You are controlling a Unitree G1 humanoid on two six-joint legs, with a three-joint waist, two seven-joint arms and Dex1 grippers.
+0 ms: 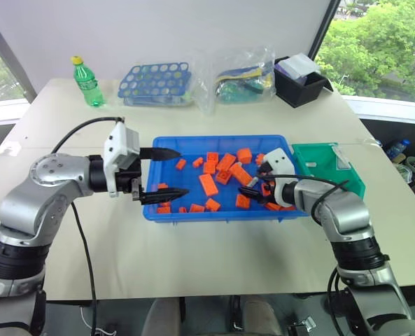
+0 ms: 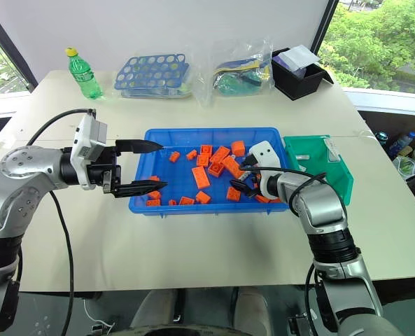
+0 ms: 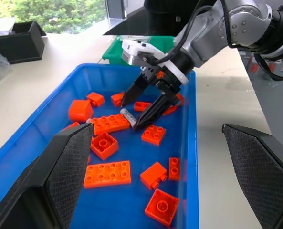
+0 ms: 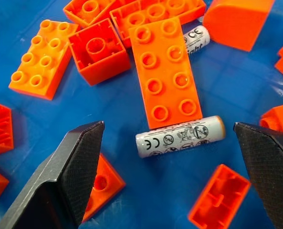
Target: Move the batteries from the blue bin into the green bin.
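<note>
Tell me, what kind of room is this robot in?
Probably an office or lab set up for robot practice: a plain white table by big windows with trees outside, holding a blue bin of orange bricks and a test-tube rack.

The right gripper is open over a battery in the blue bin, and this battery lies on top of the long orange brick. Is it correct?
Not quite. The right wrist view shows the battery on the blue bin floor, against the end of the long orange brick, not on top. The right gripper is open over it.
</note>
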